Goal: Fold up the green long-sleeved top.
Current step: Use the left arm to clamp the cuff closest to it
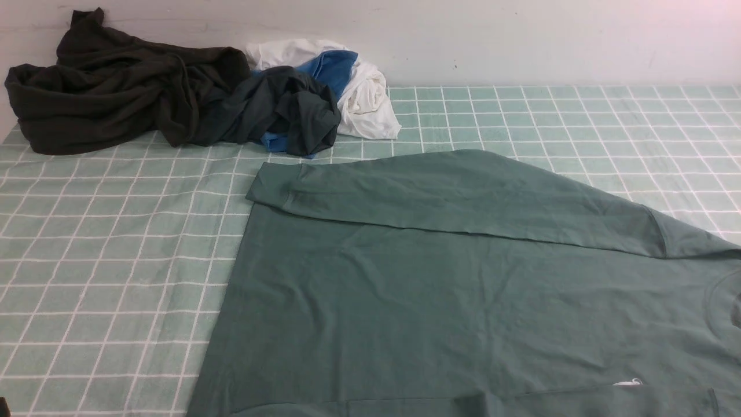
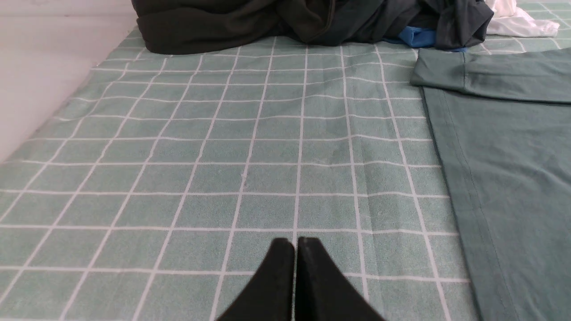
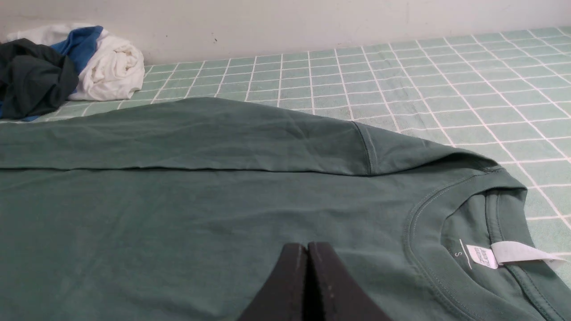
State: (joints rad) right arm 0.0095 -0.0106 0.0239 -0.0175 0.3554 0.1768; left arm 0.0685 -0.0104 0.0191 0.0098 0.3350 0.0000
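Observation:
The green long-sleeved top (image 1: pixel 440 289) lies flat on the checked cloth, neckline to the right, hem to the left. Its far sleeve (image 1: pixel 463 194) is folded across the body, cuff near the hem. In the right wrist view the ribbed neckline (image 3: pixel 428 249) and white label (image 3: pixel 513 252) show. My right gripper (image 3: pixel 308 245) hovers over the top's chest, shut, with nothing between its fingers. My left gripper (image 2: pixel 295 240) is shut and empty over bare cloth, left of the top's hem (image 2: pixel 464 191). Neither arm shows in the front view.
A pile of clothes sits at the back left by the wall: a big black-brown garment (image 1: pixel 116 87), a dark blackish-green one (image 1: pixel 289 113), a blue piece (image 1: pixel 333 66) and a white one (image 1: pixel 367 98). The green checked tablecloth (image 1: pixel 104 249) covers the table.

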